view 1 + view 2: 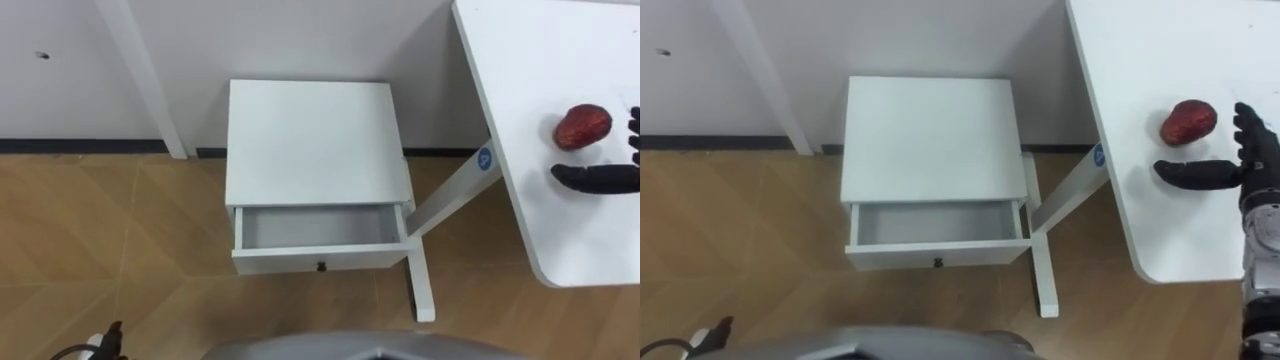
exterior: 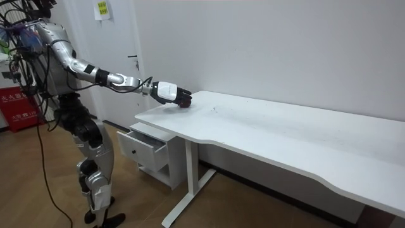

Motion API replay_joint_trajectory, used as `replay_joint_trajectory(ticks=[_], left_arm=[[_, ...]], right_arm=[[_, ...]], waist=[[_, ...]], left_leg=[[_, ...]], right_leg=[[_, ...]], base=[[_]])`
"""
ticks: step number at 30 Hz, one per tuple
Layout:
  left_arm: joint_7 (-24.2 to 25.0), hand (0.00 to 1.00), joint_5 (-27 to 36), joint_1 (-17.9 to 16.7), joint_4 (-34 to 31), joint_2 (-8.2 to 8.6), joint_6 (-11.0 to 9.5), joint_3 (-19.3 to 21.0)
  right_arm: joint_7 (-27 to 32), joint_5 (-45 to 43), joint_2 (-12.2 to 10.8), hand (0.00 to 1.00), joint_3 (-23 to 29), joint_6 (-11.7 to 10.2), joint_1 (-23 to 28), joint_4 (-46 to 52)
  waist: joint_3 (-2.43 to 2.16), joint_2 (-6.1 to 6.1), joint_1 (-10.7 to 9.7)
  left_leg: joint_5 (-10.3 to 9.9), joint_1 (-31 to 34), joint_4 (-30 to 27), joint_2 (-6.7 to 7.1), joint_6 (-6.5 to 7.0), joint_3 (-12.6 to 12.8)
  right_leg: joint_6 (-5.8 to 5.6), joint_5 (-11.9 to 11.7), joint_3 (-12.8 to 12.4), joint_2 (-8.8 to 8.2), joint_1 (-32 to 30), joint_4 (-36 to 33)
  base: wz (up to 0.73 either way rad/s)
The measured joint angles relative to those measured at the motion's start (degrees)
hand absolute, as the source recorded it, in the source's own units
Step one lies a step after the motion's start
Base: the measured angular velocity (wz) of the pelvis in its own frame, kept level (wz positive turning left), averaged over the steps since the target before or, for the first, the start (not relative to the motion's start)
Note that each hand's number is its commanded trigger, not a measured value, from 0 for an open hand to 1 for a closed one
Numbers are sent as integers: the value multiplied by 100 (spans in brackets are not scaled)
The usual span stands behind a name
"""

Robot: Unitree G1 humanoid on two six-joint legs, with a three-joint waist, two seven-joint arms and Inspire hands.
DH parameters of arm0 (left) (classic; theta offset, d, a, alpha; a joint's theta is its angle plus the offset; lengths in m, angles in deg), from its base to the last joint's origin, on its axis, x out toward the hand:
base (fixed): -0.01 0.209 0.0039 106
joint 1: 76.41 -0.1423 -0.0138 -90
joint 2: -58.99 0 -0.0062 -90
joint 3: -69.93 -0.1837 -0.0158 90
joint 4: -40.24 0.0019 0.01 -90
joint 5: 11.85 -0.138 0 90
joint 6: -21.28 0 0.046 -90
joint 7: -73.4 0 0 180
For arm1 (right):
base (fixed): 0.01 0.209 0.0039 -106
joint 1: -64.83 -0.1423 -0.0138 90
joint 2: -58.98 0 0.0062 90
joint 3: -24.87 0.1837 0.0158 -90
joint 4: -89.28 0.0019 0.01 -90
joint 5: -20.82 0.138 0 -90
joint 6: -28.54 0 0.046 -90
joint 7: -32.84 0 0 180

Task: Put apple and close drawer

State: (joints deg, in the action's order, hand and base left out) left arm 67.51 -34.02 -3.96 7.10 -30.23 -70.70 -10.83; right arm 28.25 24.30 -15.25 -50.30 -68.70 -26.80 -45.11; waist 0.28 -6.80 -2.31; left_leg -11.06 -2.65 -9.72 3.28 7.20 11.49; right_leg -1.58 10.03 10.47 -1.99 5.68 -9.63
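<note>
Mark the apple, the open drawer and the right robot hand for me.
apple (image 1: pixel 583 126): left eye view, middle of its skin.
drawer (image 1: pixel 280 260): left eye view, front panel.
right robot hand (image 1: pixel 1255 165): right eye view, palm.

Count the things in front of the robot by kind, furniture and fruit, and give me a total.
Apple: 1, on the desk
Desk: 1, white
Cabinet: 1, white, its drawer pulled open
Total: 3
</note>
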Motion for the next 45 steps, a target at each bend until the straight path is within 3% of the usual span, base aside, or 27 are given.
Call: replay_joint_trajectory(ticks=[13, 16, 24, 29, 45], left_arm=[[117, 0, 6, 15, 3, -19, 5, 13], [172, 0, 6, -1, 18, -19, 17, 46], [274, 0, 6, 13, 61, -22, 16, 180], [276, 0, 10, 11, 175, -28, 22, 173], [282, 0, -5, 17, 253, -147, 119, 182]], right_arm=[[-317, -187, 41, 0, 0, 140, -22, -111], [-373, -229, 50, 0, 0, 241, -174, -279], [-440, -256, 77, 0, -7, 241, -403, -279], [-438, -257, 185, 0, -251, 242, -514, -285], [-425, -271, 187, 0, -287, 311, -875, -720]], waist=[[-16, -73, 104], [-16, -77, 107], [-11, -127, 121], [0, -101, 142], [17, -53, 275]], left_leg=[[0, -4, 6, 0, 0, -3], [0, -6, 4, 0, 0, -4], [0, -14, -2, 1, 0, -4], [0, -30, 3, 1, 0, -11], [2, 30, -64, 25, -2, -274]], right_leg=[[0, 0, 69, -3, 0, 0], [0, 0, 69, -4, 5, -1], [1, 0, 66, 1, 14, -3], [0, 0, 37, 2, 22, -1], [1, 1, 61, 0, 76, -4]], base=[[0], [0], [0], [0], [9]])
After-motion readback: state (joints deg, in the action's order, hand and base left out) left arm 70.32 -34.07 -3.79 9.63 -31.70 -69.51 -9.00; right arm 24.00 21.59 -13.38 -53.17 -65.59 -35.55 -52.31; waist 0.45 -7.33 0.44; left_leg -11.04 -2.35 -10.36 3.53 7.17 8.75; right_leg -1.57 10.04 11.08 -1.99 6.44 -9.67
